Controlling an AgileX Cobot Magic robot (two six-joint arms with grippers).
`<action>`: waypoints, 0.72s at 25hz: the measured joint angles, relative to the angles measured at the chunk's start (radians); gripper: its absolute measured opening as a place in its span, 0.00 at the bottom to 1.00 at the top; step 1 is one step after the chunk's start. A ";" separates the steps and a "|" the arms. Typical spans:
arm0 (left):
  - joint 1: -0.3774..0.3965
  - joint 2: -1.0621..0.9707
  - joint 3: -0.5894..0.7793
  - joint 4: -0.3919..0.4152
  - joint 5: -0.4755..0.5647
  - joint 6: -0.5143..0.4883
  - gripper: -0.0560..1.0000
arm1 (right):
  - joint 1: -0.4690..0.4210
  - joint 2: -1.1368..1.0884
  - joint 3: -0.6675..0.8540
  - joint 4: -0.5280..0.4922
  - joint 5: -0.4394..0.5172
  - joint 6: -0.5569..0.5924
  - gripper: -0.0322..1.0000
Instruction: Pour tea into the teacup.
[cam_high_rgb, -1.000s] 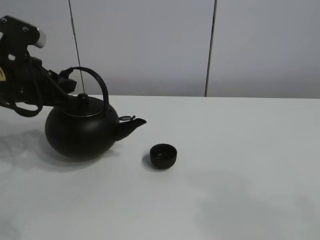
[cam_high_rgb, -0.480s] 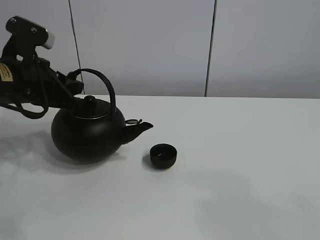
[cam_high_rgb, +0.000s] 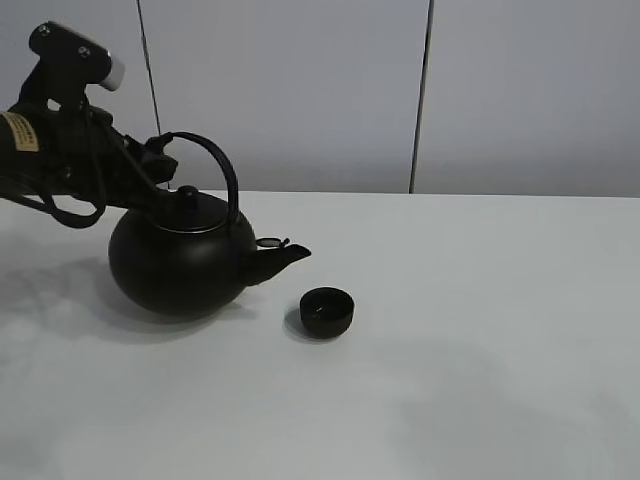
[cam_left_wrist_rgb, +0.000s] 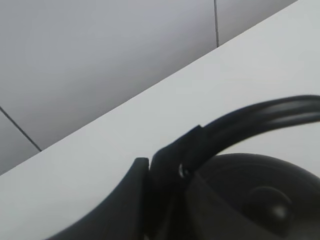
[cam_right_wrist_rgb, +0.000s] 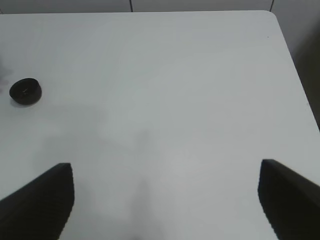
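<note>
1. Clamping the handle of the kettle, the left fingers are closed tight.
2. Right fingers spread wide above the bench, holding nothing.
3. Teacup stands on the bench, near the spout.

High frontal view, left wrist hugging kettle, right wrist sharing teacup

- A big round black kettle is on the left, with a curved handle on top and a short spout pointing right.
- A smooth white bench.
- A grey wall behind, with thin dark lines running down.
</note>
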 joint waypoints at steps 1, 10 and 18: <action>-0.005 0.000 -0.002 0.000 0.006 0.000 0.16 | 0.000 0.000 0.000 0.000 0.000 0.000 0.70; -0.026 0.000 -0.017 0.006 0.019 0.060 0.16 | 0.000 0.000 0.000 0.000 0.000 0.000 0.70; -0.027 0.000 -0.024 0.006 0.023 0.089 0.16 | 0.000 0.000 0.000 0.000 0.000 0.000 0.70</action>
